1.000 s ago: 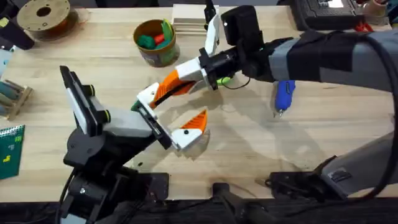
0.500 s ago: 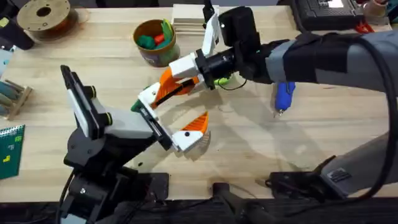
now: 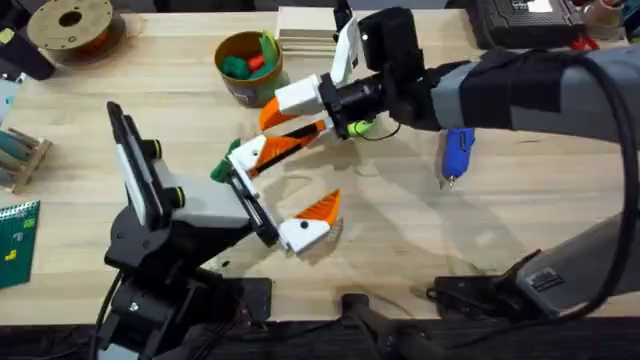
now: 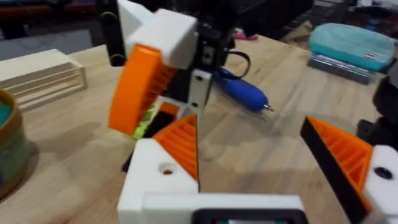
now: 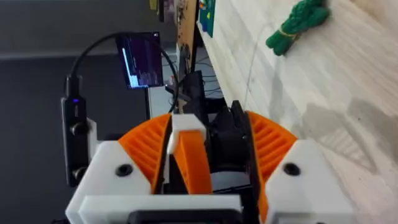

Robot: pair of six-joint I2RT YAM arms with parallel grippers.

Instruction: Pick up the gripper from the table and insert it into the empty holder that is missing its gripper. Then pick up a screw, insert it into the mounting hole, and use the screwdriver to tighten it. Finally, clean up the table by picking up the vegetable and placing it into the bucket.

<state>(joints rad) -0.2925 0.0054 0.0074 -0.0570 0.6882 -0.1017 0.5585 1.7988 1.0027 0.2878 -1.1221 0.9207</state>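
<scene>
Presently the left gripper (image 3: 282, 192) stands over the middle of the table (image 3: 520, 210) with its jaws wide, both white holders carrying orange pads, and the right gripper (image 3: 290, 118) reaches across from the far side with its jaws open around the upper holder (image 3: 243, 155) of the left arm, as the right wrist view confirms with a white-and-orange finger between its parted pads (image 5: 146, 149). The screwdriver (image 3: 458, 152) lies on the table right of centre, well apart from both grippers; the vegetable (image 5: 297, 25) lies on the table beside the left gripper; the bucket (image 3: 250, 68) stands at the far side holding coloured toys.
</scene>
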